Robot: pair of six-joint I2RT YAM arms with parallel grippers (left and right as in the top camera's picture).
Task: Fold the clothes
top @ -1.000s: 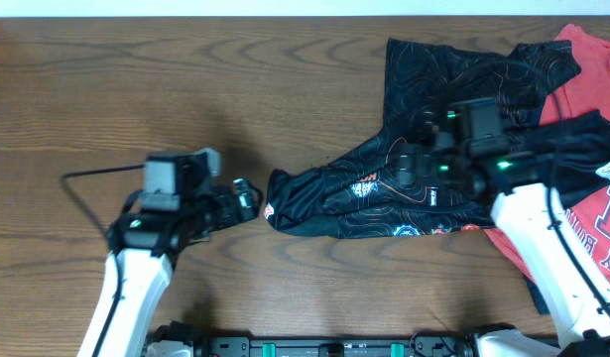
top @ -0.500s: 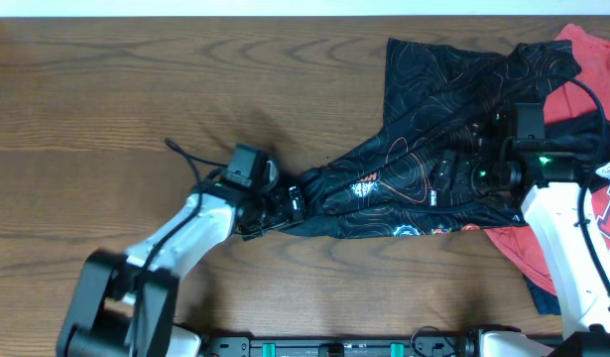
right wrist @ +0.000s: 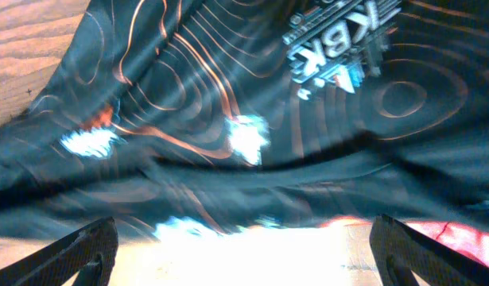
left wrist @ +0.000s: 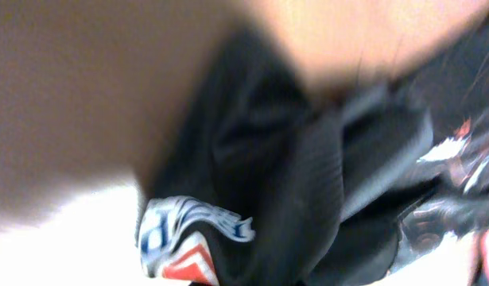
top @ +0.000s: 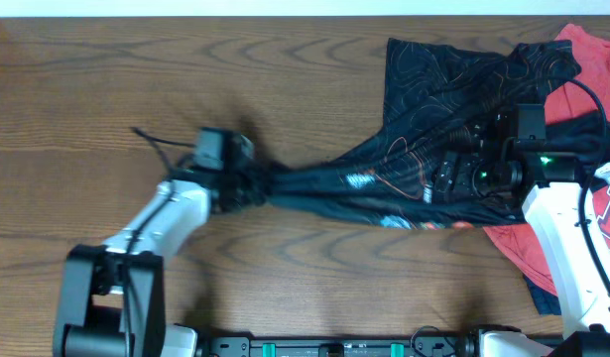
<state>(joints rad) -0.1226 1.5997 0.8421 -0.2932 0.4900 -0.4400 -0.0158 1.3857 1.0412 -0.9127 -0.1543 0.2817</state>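
Note:
The black jersey [top: 424, 109] with thin orange lines lies at the right of the table, its lower part drawn out into a long taut strip toward the left. My left gripper [top: 257, 184] is shut on the strip's left end. In the left wrist view bunched black cloth [left wrist: 292, 175] with a white, blue and red logo covers the middle and right of the frame and hides the fingers. My right gripper [top: 453, 174] hovers over the jersey's middle, open, with nothing between its fingers [right wrist: 77, 254]. In the right wrist view the jersey [right wrist: 228, 103] shows white lettering.
A red T-shirt [top: 582, 69] lies under and beside the jersey at the far right, with more red cloth [top: 607, 238] and a dark garment edge [top: 538, 293] near the right arm. Bare wooden table [top: 106, 79] spreads to the left.
My left gripper reached the jersey's left tip, shut on it and pulled it left, stretching the cloth into a strip. The right gripper drew back to the right, then stayed put.

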